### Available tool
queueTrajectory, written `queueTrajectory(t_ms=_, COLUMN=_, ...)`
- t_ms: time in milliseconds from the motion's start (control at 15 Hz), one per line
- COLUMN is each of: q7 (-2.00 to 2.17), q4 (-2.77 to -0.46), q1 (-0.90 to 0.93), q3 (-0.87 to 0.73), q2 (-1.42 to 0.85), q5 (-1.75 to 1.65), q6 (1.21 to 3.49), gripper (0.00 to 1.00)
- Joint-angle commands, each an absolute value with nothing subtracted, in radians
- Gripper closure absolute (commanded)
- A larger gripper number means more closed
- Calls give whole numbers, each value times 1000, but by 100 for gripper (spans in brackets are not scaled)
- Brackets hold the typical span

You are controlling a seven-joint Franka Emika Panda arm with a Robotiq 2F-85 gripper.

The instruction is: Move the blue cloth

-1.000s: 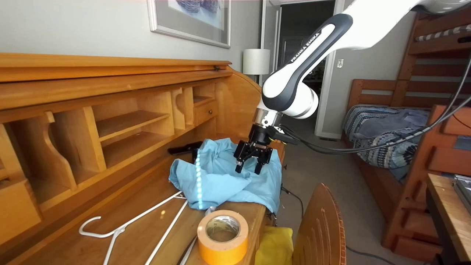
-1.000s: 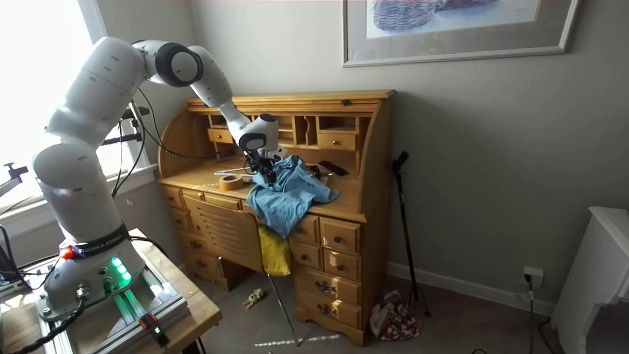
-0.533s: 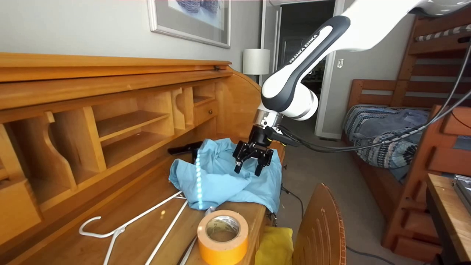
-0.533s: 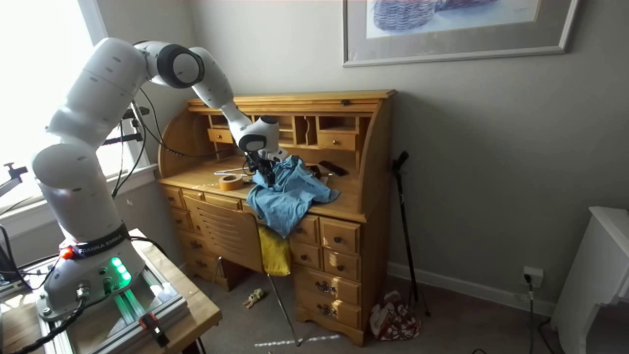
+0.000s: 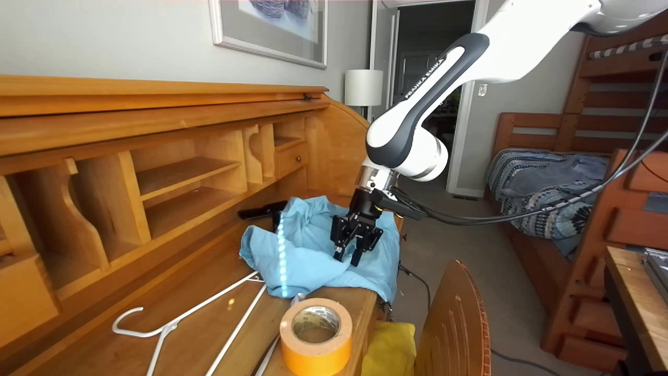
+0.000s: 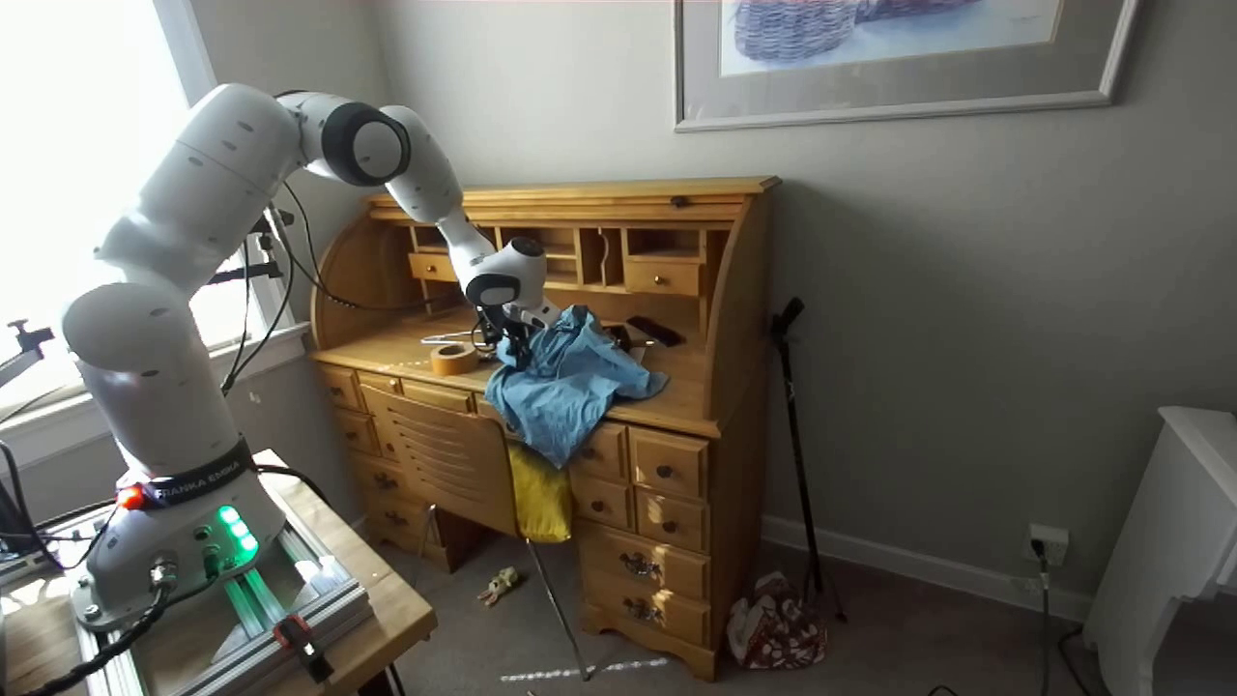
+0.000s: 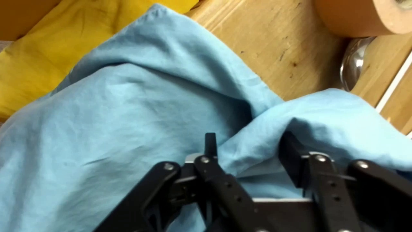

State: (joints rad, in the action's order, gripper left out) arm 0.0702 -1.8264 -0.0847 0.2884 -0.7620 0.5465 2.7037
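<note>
Slantwise below and between half-parted jaws of black two-finger robot gripper [image 7: 248, 141], seemingly ungripped: raised fold of light-blue wrinkled fabric cloth [image 6: 578, 382]. Draped over front edge of honey-coloured wooden roll-top desk [image 6: 688, 391].

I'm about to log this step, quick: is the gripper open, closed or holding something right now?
Gripper: open, jaws apart with some of the blue cloth between them, not yet closed on it.
</note>
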Motion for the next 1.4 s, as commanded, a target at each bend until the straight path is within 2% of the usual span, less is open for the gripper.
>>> queueTrajectory(t_ms=0, q7=50, q4=-1800, q1=-92, q3=309, q2=-789, q5=569, q6=2710, gripper=77)
queueTrajectory(t_ms=200, q7=49, q4=-1796, q1=-91, q3=311, q2=-794, q5=565, q6=2709, gripper=97)
queueTrajectory(t_ms=267, q7=50, q4=-1796, q1=-89, q3=309, q2=-794, q5=562, q6=2709, gripper=100)
queueTrajectory(t_ms=467, q7=13, q4=-1793, q1=-67, q3=307, q2=-763, q5=518, q6=2702, gripper=100)
queueTrajectory(t_ms=867, q7=61, q4=-1820, q1=154, q3=256, q2=-650, q5=310, q6=2687, gripper=100)
queueTrajectory(t_ms=1200, q7=8, q4=-1786, q1=279, q3=245, q2=-667, q5=156, q6=2674, gripper=100)
queueTrajectory(t_ms=1267, q7=-13, q4=-1778, q1=290, q3=244, q2=-676, q5=127, q6=2672, gripper=73)
queueTrajectory(t_ms=1333, q7=-34, q4=-1769, q1=297, q3=241, q2=-682, q5=96, q6=2666, gripper=71)
